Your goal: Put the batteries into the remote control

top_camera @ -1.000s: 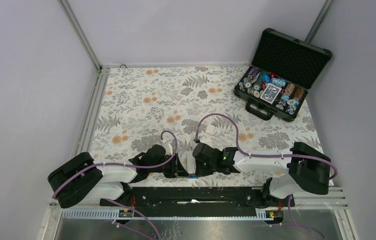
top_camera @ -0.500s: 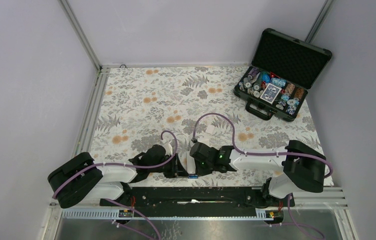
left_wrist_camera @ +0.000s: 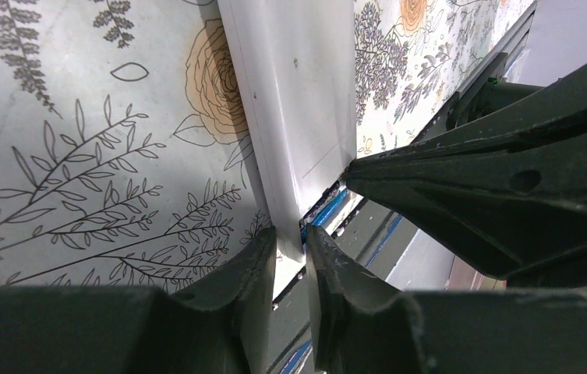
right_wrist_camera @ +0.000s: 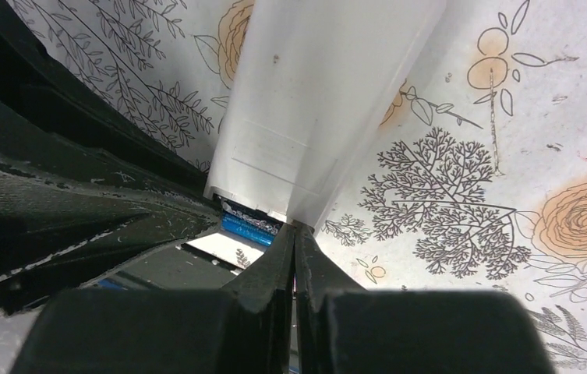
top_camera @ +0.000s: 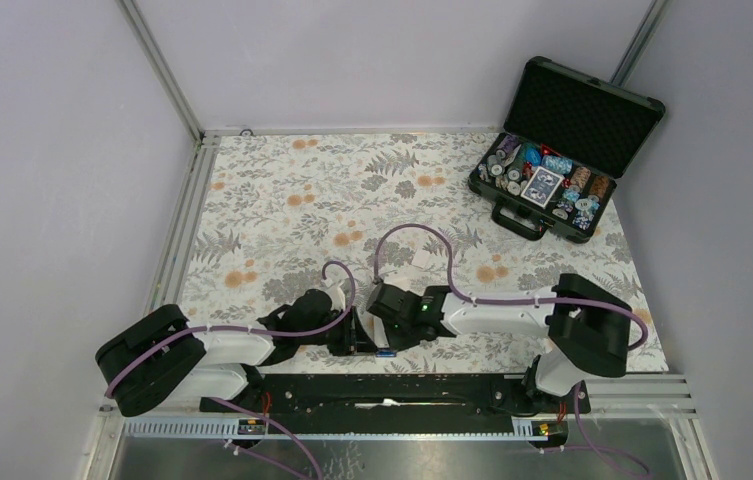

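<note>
The white remote control lies back up on the flowered table, near the front edge. My left gripper is shut on its near end, one finger on each side of its thin edge. A bright blue battery shows in the open end of the remote, also in the right wrist view. My right gripper is shut with nothing between its fingers, and its tips touch the remote's end corner beside the battery. In the top view both grippers meet over the remote, which is mostly hidden. The blue battery peeks out below.
An open black case with poker chips and cards stands at the back right. A small white flat piece lies on the cloth behind the right gripper. A black rail runs along the near edge. A metal frame borders the left side.
My right arm has shifted left, turning its gripper a little over the remote. The left arm has not moved.
</note>
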### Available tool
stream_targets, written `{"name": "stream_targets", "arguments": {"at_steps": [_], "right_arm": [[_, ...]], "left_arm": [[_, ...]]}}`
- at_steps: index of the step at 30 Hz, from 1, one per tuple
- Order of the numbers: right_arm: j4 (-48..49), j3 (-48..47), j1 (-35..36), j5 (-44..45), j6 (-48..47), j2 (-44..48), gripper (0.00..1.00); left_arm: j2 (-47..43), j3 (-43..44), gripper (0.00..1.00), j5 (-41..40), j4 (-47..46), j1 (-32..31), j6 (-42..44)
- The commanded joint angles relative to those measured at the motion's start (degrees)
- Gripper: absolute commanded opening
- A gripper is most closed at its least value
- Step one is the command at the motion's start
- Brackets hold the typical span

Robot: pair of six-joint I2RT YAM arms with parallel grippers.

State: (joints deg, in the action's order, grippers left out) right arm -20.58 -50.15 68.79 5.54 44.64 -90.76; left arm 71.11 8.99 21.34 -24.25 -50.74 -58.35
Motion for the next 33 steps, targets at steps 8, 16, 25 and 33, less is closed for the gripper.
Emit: {"name": "stream_targets", "arguments": {"at_steps": [8,16,25,33], "right_arm": [[-2.3,-3.4,3.9,3.5,-2.4,-10.2,0.0],[-4.0,-6.6,5.1,4.1,-3.1,-14.7,0.0],[-6.2,-8.1,5.2,7.0,-2.9,-13.2,0.0],[-9.4,-9.7,5.2,12.0,-3.6,-7.7,0.0]], "left_arm": [[2.2,1.4,0.25,1.1,-0.9,-0.5,1.2],[2.5,1.4,0.27,1.5,-1.2,-0.5,1.1],[1.9,1.1,0.28,1.4,-1.0,-0.5,1.1],[1.3,0.7,0.29,0.9,-0.6,-0.4,0.9]]}}
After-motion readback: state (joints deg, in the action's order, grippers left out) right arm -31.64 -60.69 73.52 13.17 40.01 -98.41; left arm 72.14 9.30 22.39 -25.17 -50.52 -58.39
